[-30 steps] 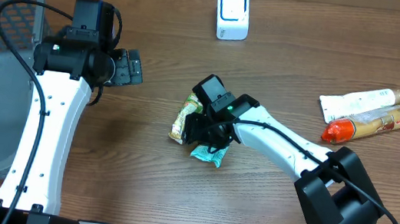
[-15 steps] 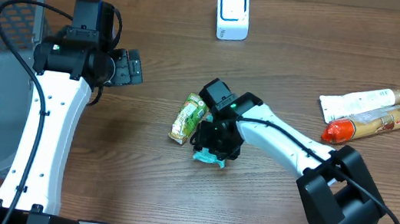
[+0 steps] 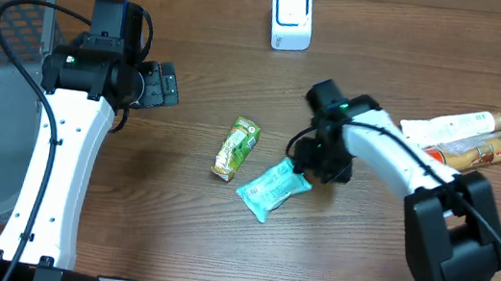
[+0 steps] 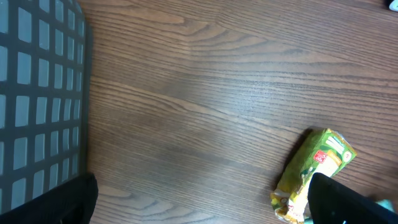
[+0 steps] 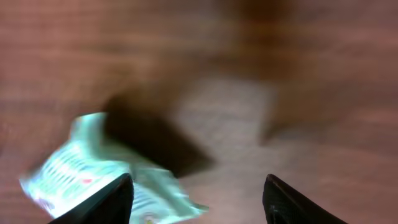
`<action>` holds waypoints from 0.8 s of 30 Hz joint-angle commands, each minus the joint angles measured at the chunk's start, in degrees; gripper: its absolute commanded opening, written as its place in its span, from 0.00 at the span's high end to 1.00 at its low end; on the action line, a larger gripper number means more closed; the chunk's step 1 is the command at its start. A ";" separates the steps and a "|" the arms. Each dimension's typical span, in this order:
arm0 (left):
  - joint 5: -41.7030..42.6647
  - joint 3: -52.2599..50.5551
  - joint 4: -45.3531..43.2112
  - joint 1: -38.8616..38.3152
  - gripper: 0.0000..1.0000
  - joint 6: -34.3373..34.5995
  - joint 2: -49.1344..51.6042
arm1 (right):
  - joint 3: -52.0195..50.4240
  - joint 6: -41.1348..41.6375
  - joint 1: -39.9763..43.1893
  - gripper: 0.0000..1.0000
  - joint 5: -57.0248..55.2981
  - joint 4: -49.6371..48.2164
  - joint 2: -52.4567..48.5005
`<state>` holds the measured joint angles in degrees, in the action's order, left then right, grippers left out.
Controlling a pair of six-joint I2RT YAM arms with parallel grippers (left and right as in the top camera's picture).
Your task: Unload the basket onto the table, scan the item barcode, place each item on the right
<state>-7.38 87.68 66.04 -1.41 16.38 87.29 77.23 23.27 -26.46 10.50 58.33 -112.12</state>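
The right gripper hangs over the tabletop with its jaws spread and, as far as the blurred wrist view shows, only bare wood and an edge of the teal packet between them. The teal packet, which I take to be the item to scan, lies flat just beside the gripper, off its left finger and a little back toward the robot. Its long axis runs diagonally, with the near end pointing at the gripper. A green packet lies farther out the same way, near the teal one but apart from it. Well beyond that is the left gripper, spread wide and empty. The scanner stands well ahead of the right gripper with nothing between them. A tube and a sausage lie off to its right.
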 commanded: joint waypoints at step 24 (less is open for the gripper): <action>-0.52 -0.33 -0.09 -0.11 0.00 0.37 0.20 | -0.37 -34.42 3.26 0.16 14.08 -4.50 0.76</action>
<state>-7.38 87.68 66.02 -1.41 16.38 87.29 77.23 -2.66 -22.90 22.55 54.06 -112.12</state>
